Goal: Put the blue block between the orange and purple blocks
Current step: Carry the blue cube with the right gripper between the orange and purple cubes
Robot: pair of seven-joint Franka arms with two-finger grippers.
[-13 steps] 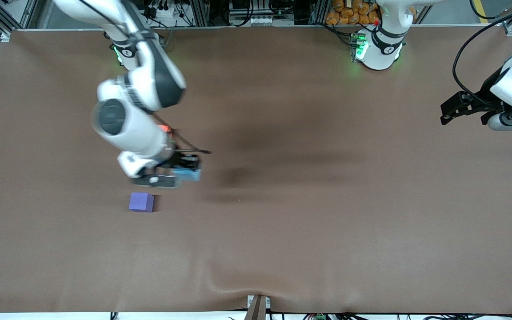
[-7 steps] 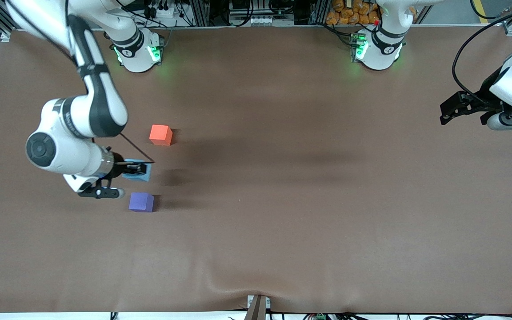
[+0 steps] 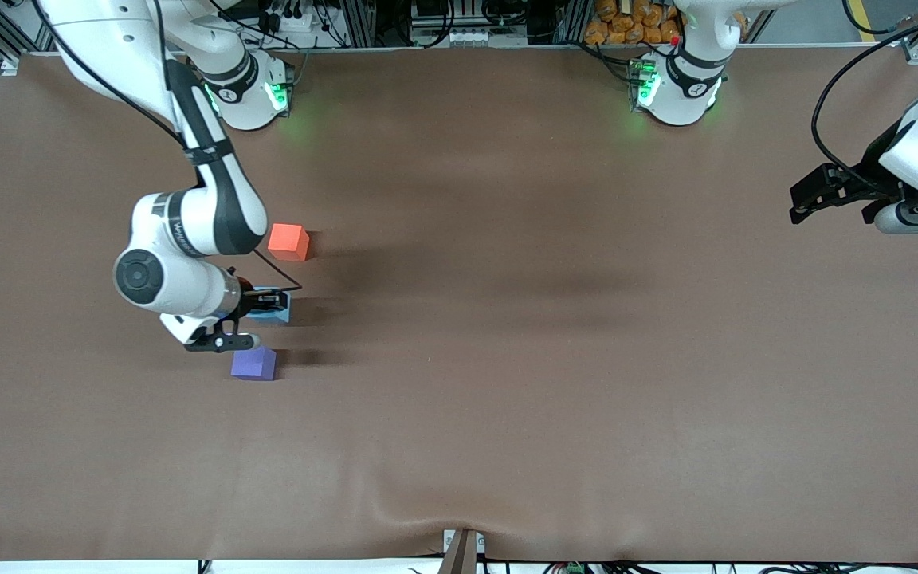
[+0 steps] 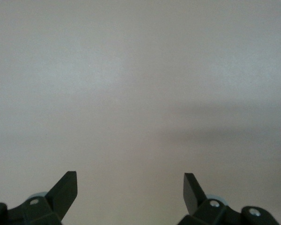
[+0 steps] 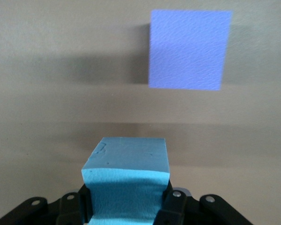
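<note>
My right gripper [image 3: 268, 303] is shut on the sky-blue block [image 3: 277, 309], which shows squeezed between the jaws in the right wrist view [image 5: 126, 180]. It hangs low over the cloth between the orange block [image 3: 288, 241] and the purple block [image 3: 253, 363]. The purple block [image 5: 187, 49] also shows ahead of the held blue block in the right wrist view. My left gripper [image 3: 814, 195] waits open above the left arm's end of the table, with nothing between its fingers [image 4: 131, 180].
A brown cloth [image 3: 507, 359] covers the whole table. The arm bases [image 3: 248, 88] stand along its edge farthest from the front camera. A small bracket [image 3: 461, 550] sits at the nearest edge.
My right arm swung the blue block toward the right arm's end of the table, uncovering the orange block, then came back a little. The left arm has not moved.
</note>
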